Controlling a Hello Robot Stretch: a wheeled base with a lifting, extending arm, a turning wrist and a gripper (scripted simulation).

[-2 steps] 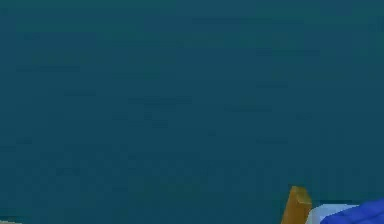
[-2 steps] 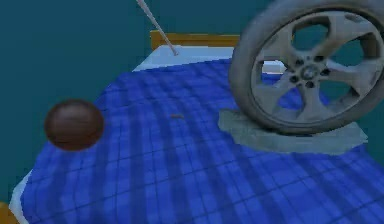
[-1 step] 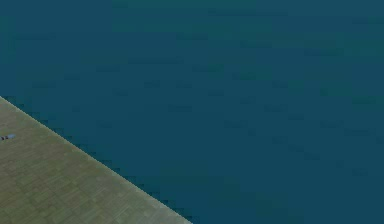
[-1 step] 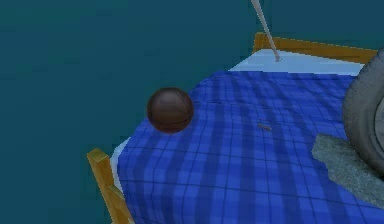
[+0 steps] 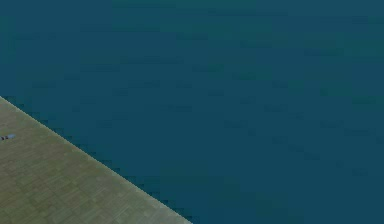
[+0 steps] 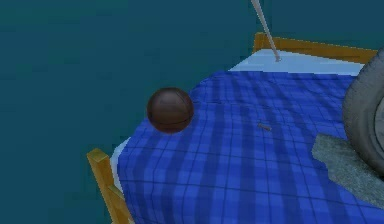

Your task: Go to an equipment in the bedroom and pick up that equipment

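At bed's (image 6: 230, 150) 10 o'clock edge: dark brown ball (image 6: 170, 109), seemingly resting there, though hard to tell. Probably light, stiff and smooth, prone to rolling; best taken squarely across widest girth. Also borne on bed: tyre-like thing (image 6: 368, 105) at 3 o'clock, grey patch (image 6: 350, 170) at 4 o'clock. Cannot tell gripper's state.

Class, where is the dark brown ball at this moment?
In the arm side view, the dark brown ball is left of centre. It is at the left edge of the blue checked bed, a little above the wooden frame corner in the picture.
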